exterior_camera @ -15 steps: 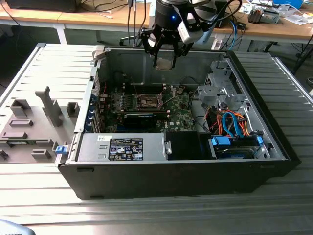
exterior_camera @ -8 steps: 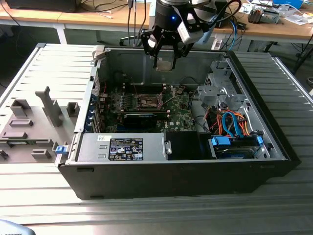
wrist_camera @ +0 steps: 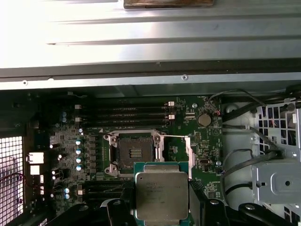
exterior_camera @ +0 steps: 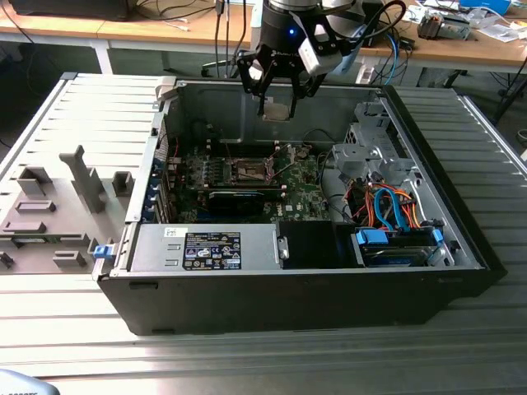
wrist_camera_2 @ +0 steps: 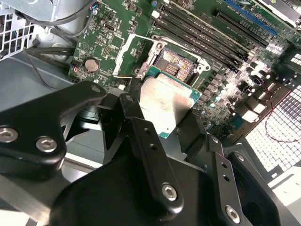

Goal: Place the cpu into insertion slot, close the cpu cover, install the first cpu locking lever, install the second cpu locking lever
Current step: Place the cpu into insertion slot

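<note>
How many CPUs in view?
1. The cpu is clamped in the gripper, held clear of the empty insertion slot. Another could lie hidden elsewhere.

Open PC case [exterior_camera: 247, 304] below gripper [exterior_camera: 276, 105]: green mobo [wrist_camera: 207, 155] w/ RAM slots [wrist_camera: 127, 113], coin cell [wrist_camera: 204, 119]; grey PSU [exterior_camera: 206, 247], orange/blue cables [exterior_camera: 395, 210] farther off.

Ribbed grey metal table [exterior_camera: 247, 362] — wooden desks [exterior_camera: 123, 29] behind, cable-strewn.
</note>
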Tool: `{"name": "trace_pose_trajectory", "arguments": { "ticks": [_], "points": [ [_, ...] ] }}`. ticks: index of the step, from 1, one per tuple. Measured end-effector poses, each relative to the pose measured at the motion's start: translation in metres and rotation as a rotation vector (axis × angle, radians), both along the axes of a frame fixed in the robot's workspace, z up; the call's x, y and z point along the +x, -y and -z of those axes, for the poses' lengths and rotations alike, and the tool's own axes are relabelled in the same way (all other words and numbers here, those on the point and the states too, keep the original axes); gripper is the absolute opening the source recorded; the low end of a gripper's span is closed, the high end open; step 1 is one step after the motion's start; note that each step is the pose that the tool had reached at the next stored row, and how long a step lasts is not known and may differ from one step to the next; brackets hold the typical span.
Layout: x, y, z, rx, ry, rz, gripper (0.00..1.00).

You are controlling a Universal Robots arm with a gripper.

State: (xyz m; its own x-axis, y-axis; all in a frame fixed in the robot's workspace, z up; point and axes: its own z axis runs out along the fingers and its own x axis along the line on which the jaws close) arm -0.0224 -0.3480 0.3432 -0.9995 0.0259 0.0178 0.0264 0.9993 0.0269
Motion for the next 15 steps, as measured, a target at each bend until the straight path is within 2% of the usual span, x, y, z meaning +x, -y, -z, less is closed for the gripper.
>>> {"name": "trace_pose_trajectory", "arguments": {
  "ticks": [15],
  "points": [
    [0.0, 0.0, 0.0035, -0.0026, 0.0, 0.0, 0.55]
  ]
}}
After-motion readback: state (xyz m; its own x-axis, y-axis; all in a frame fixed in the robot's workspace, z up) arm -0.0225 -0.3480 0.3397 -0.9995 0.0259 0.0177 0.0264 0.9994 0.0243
